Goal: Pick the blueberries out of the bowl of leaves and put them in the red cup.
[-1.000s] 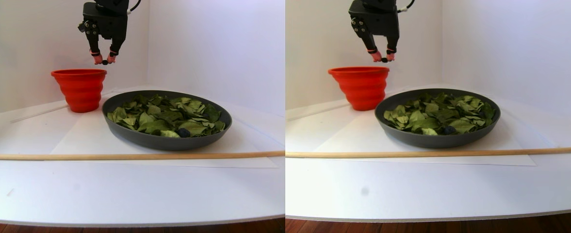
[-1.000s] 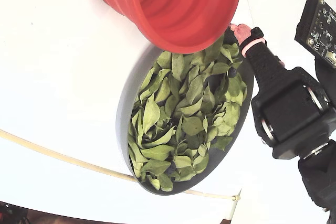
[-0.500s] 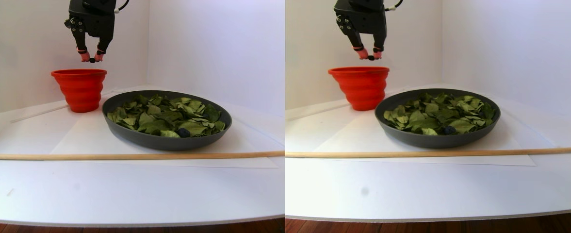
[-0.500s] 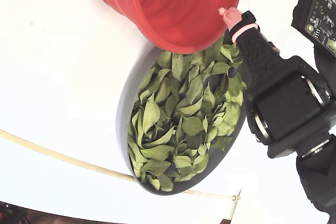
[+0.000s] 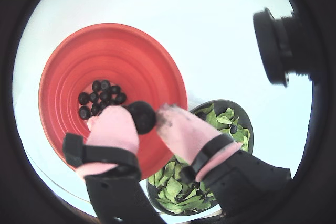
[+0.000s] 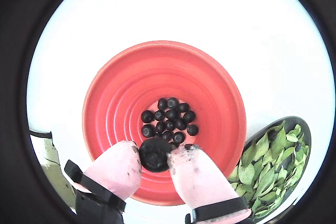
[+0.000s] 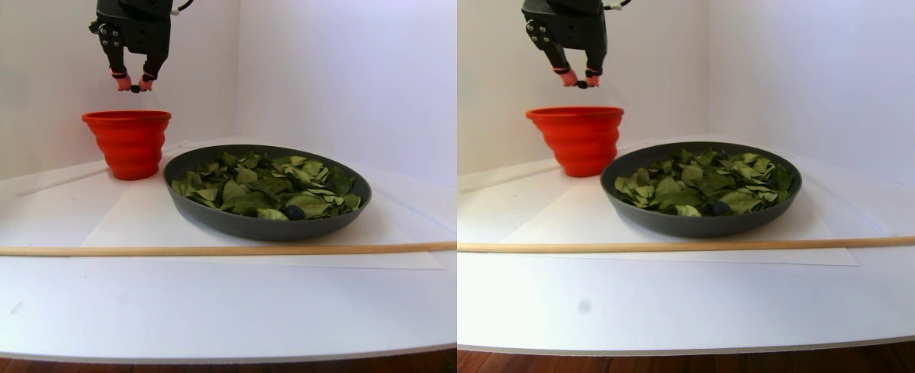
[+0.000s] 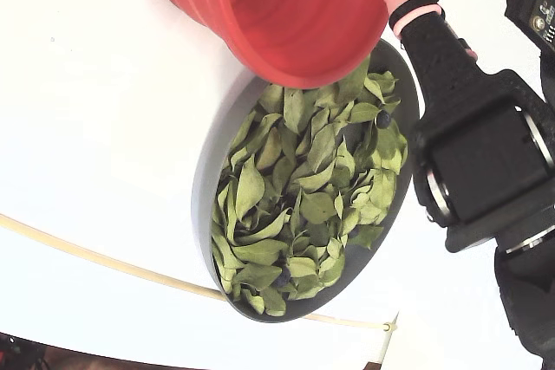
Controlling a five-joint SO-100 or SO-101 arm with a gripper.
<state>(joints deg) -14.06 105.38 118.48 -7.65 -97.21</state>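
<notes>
My gripper (image 7: 134, 87) hangs above the red cup (image 7: 128, 144), shut on one blueberry (image 7: 135, 88). Both wrist views look down past the pink fingertips (image 6: 118, 163) at the held berry (image 6: 155, 155) (image 5: 142, 116) over the cup's mouth (image 6: 157, 72) (image 5: 131, 51). Several blueberries (image 6: 169, 118) (image 5: 100, 98) lie on the cup's bottom. The dark grey bowl (image 7: 263, 227) of green leaves (image 7: 263, 186) stands right of the cup. One berry (image 7: 294, 211) shows at its near edge, and others (image 8: 382, 119) lie among the leaves (image 8: 295, 205).
A thin wooden stick (image 7: 193, 250) lies across the white table in front of the bowl. White walls close in behind and at the right. A black camera mount (image 5: 278, 45) juts in at the upper right of a wrist view.
The gripper has carried the berry left and slightly up, from beside the cup's right rim to over the cup's mouth. Bowl and cup have not moved.
</notes>
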